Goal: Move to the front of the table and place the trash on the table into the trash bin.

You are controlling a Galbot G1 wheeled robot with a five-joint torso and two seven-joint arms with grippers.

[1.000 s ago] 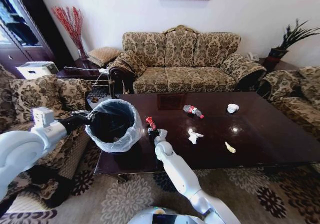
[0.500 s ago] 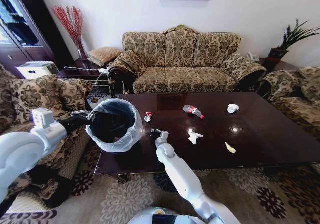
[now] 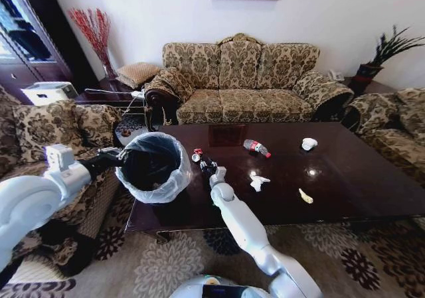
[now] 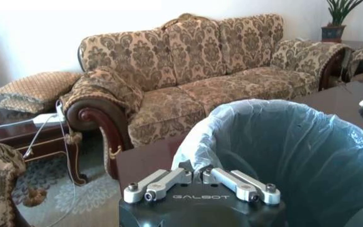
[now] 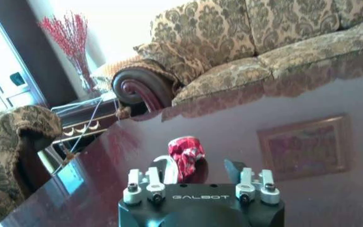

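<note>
Crushed red can lies on the dark glossy table (image 3: 345,178), just right of the bin (image 3: 154,166).

You have a bottle (image 3: 255,147), white papers (image 3: 258,181) and a yellowish scrap (image 3: 305,196) scattered to the right of centre; a sofa (image 3: 242,79) sits behind. Your right gripper (image 3: 206,166) is about half open, short of the can in the wrist view; your left gripper (image 3: 114,156) is clamped on the bin's bag-lined rim at centre left.
</note>
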